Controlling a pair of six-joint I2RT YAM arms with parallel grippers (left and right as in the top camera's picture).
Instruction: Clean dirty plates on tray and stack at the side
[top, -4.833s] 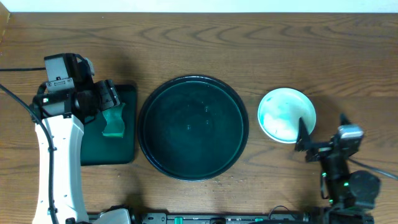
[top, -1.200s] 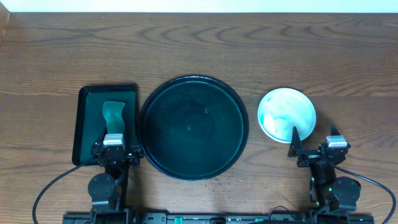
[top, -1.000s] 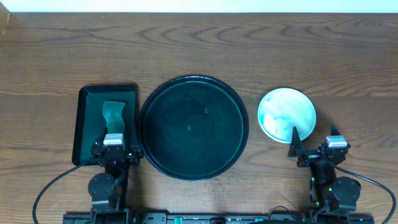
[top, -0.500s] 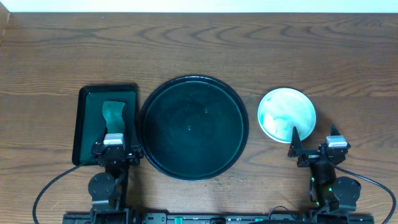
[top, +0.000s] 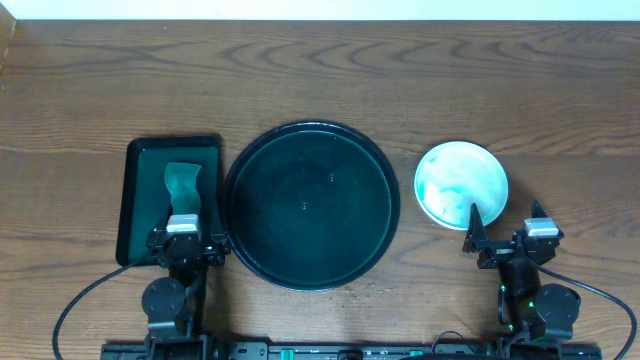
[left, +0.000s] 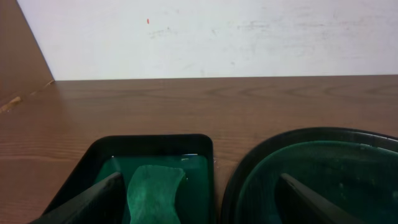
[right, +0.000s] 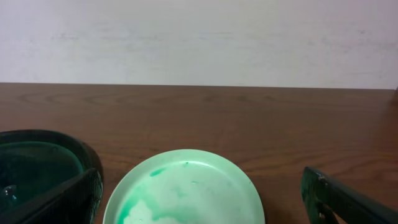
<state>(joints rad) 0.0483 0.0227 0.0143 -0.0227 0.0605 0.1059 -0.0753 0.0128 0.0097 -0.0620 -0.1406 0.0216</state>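
The large round black-green tray (top: 236, 190) sits mid-table with no plate on it; its rim also shows in the left wrist view (left: 249, 163) and the right wrist view (right: 74, 144). A white plate (top: 461, 185) with teal-green smears lies on the table to the tray's right. I cannot tell whether other plates lie under it. It fills the lower middle of the right wrist view (right: 186, 190). My left gripper (top: 187, 240) is open and empty at the table's front edge (left: 200, 186). My right gripper (top: 505, 228) is open and empty just in front of the plate (right: 200, 186).
A smaller rectangular dark-green tray (top: 138, 205) lies left of the round tray, with a green cloth (top: 182, 185) in it; both also show in the left wrist view, tray (left: 149, 142) and cloth (left: 152, 190). A white wall stands behind the wooden table.
Since 4.8 s ago the left arm has left the rectangular tray and drawn back to the front edge, with the cloth lying in that tray. The right arm shifted slightly. Nothing moved in the last second.
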